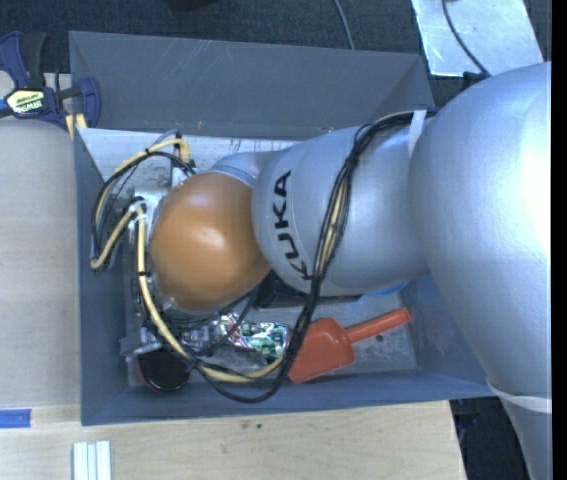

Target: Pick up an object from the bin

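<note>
Gripper point(153, 353) hardware sits low in the near-left corner of the grey bin point(263, 406), close to the left and near walls. It is tucked under the wrist, so whether it is spread or closed cannot be made out, and nothing can be seen clamped in it. Just below it, against the near wall, lies a dark rounded thing point(163, 373); it touches or nearly touches the tool, and which of the two is unclear.

To the right along the floor lies a crumpled wrapper point(258, 340), silver with green on it, partly crossed by a looping black cable point(253, 393). Beside the wrapper rests an orange plastic scoop point(323, 353), its blade toward the wrapper and its handle pointing right and slightly away, toward the bin's right wall.

Above these, the rounded orange cover point(203, 243) on the wrist hides the middle of the floor. Yellow cables point(113, 228) curl around its left side. Behind it the silver arm point(363, 218), lettered KUKA, stretches off to the right over the bin's rim.
</note>
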You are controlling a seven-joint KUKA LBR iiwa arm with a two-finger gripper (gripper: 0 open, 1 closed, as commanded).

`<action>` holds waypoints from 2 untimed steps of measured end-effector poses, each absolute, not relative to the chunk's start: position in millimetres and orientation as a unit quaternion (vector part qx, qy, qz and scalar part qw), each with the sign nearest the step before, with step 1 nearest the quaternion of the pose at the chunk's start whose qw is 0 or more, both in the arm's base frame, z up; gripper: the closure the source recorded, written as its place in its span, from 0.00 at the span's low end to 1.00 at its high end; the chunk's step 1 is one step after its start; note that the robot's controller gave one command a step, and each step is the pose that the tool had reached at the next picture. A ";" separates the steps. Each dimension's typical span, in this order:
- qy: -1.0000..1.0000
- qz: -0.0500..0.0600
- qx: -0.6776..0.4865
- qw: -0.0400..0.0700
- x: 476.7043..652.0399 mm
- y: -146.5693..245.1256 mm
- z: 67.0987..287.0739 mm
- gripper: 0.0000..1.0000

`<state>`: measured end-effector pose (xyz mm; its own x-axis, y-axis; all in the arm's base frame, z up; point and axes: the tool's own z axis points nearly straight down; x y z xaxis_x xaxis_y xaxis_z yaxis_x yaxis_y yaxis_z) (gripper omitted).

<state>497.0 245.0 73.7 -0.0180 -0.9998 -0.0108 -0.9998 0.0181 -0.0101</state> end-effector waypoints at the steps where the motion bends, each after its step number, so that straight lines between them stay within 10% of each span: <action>1: 0.714 0.001 -0.700 0.006 496.1 244.9 87.3 1.00; 2: 0.714 0.001 -0.700 0.006 495.8 245.0 111.4 1.00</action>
